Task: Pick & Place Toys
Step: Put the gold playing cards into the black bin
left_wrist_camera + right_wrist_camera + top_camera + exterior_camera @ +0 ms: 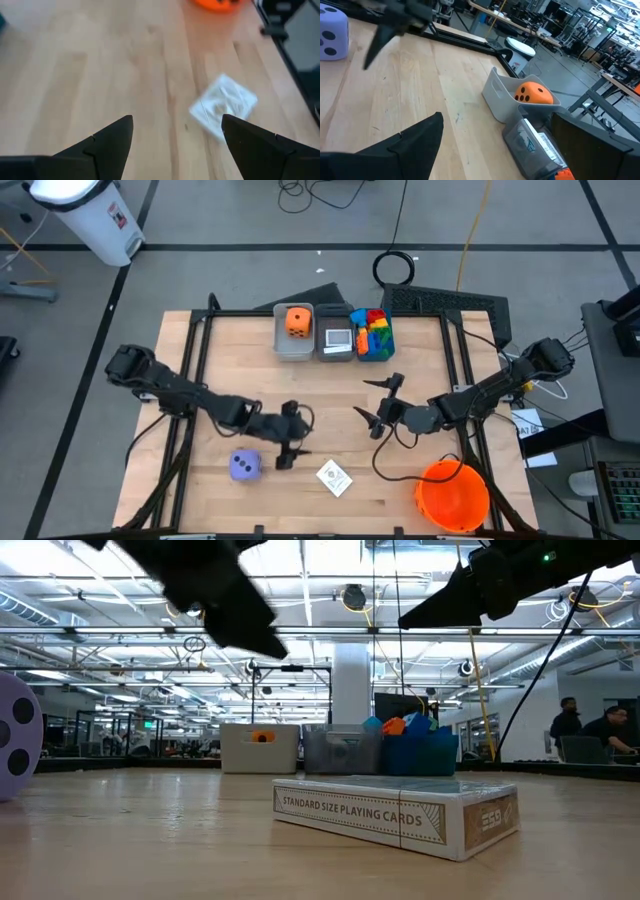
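White, the box of playing cards lies flat on the wooden table, just ahead of the left gripper, whose jaws stand apart and hold nothing. The purple die sits close beside this gripper. The right gripper hangs with jaws wide and empty; the orange die rests in a grey bin beyond it.

Table centre: bare wood, passable | far edge: three bins in a row | near-right corner: bucket blocks | near middle: card box lying flat, purple die beside left gripper, gap between them | side rails limit access.
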You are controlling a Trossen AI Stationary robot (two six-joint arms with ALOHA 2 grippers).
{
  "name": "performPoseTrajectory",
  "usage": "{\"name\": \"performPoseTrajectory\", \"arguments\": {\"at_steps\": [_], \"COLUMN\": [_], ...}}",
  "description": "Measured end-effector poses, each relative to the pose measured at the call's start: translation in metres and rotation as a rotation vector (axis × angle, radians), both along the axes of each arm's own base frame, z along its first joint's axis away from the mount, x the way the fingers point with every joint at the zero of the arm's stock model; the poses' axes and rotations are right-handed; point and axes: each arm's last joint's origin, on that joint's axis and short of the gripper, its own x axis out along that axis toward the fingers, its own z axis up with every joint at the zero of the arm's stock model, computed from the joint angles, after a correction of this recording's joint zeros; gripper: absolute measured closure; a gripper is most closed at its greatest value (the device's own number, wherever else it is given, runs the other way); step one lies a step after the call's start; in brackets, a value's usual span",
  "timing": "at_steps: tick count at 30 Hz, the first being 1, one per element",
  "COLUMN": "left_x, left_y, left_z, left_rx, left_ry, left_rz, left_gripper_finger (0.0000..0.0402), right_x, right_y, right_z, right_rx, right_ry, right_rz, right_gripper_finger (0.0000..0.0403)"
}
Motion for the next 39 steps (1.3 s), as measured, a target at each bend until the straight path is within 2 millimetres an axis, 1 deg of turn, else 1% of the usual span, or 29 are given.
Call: {"name": "performPoseTrajectory", "arguments": {"at_steps": [2,4,5,6,9,11,14,16,17,19,22,23,24,27,29,33,37,39], "left_x": [-0.004,-0.003,-0.003,-0.001,0.010,0.021,0.039,0.052,0.057,0.070,0.077,0.079,0.079,0.079,0.080,0.084,0.089,0.091], "left_y": [-0.007,-0.013,-0.016,-0.019,-0.029,-0.038,-0.047,-0.052,-0.053,-0.052,-0.044,-0.042,-0.039,-0.030,-0.024,-0.003,0.018,0.029], "left_z": [-0.011,-0.022,-0.031,-0.038,-0.051,-0.059,-0.077,-0.083,-0.086,-0.084,-0.087,-0.088,-0.090,-0.091,-0.093,-0.094,-0.094,-0.094], "left_rx": [0.004,0.001,0.008,0.008,0.010,0.025,0.031,0.022,0.015,-0.013,-0.044,-0.049,-0.056,-0.068,-0.056,0.033,0.047,0.072], "left_ry": [0.014,0.002,0.023,0.032,-0.028,-0.074,-0.025,-0.001,0.033,0.047,0.114,0.116,0.136,0.180,0.207,0.227,0.228,0.214], "left_rz": [-0.025,-0.040,-0.049,-0.061,-0.161,-0.242,-0.368,-0.439,-0.472,-0.527,-0.541,-0.536,-0.522,-0.475,-0.414,-0.222,-0.019,0.096], "left_gripper_finger": [0.0089,0.0089,0.0089,0.0089,0.0095,0.0112,0.0160,0.0205,0.0229,0.0281,0.0359,0.0380,0.0390,0.0386,0.0386,0.0397,0.0389,0.0394], "right_x": [0.000,0.000,0.000,0.000,0.000,0.001,0.001,0.001,0.001,0.001,0.001,0.001,0.001,0.001,0.001,0.001,0.001,0.001], "right_y": [0.000,0.000,0.000,0.000,0.000,0.000,0.000,0.000,0.000,0.001,0.001,0.001,0.001,0.002,0.002,0.002,0.002,0.002], "right_z": [0.000,0.000,0.000,0.001,0.001,0.001,0.002,0.002,0.002,0.002,0.002,0.002,0.002,0.002,0.002,0.001,0.001,0.001], "right_rx": [0.001,0.000,-0.004,-0.006,-0.010,-0.008,-0.007,-0.006,-0.005,-0.001,0.012,0.014,0.013,0.006,0.006,0.007,0.017,0.017], "right_ry": [-0.001,0.000,0.001,-0.002,-0.004,-0.008,-0.012,-0.013,-0.016,-0.014,-0.011,-0.010,-0.010,-0.007,-0.008,-0.007,-0.011,-0.011], "right_rz": [0.000,-0.001,0.000,0.001,0.003,0.005,0.005,0.005,0.007,0.019,0.045,0.048,0.049,0.051,0.051,0.051,0.050,0.050], "right_gripper_finger": [0.0046,0.0046,0.0046,0.0046,0.0046,0.0046,0.0046,0.0046,0.0046,0.0046,0.0046,0.0046,0.0046,0.0046,0.0046,0.0046,0.0046,0.0046]}}
